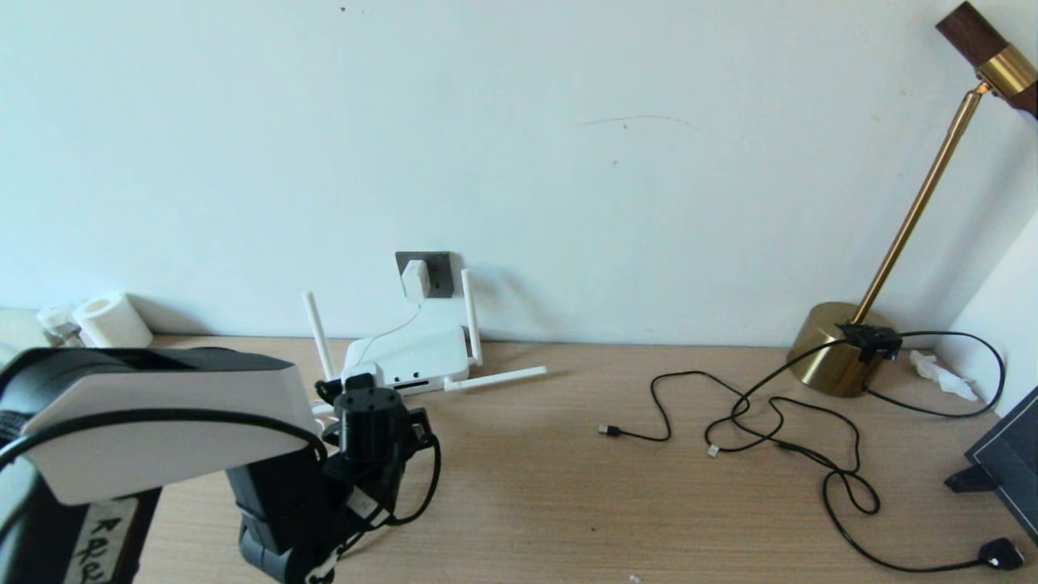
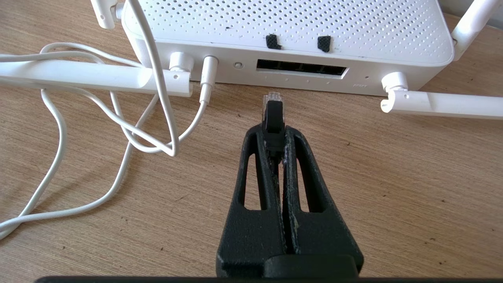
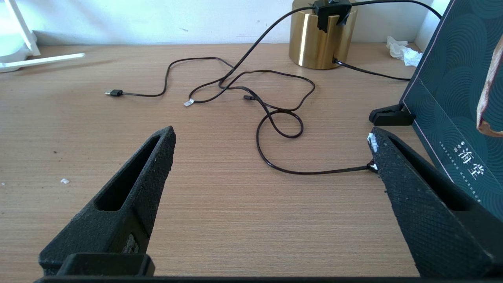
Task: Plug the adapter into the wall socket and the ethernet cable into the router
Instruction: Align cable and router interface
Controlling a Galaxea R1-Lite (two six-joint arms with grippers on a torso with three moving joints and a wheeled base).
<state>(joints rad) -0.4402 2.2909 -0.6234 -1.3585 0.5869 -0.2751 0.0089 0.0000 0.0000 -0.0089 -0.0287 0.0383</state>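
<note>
The white adapter [image 1: 415,281] sits plugged into the dark grey wall socket [image 1: 439,273], its thin white cord [image 2: 118,122] running down to the white router [image 1: 409,359]. My left gripper [image 2: 274,131] is shut on the black boot of the ethernet cable [image 2: 273,116]. The cable's clear plug points at the router's [image 2: 290,35] dark port row [image 2: 301,68] and stops a short way in front of it. The rest of the ethernet cable is hidden behind the gripper. My right gripper [image 3: 271,143] hangs open over bare table, out of the head view.
Two router antennas [image 2: 90,76] [image 2: 440,106] lie flat on the table either side of the ports. Thin black cables [image 1: 770,422] with small plugs sprawl right of centre. A brass lamp [image 1: 839,349], a dark box [image 3: 456,98] and a black plug [image 1: 1001,554] stand at the right.
</note>
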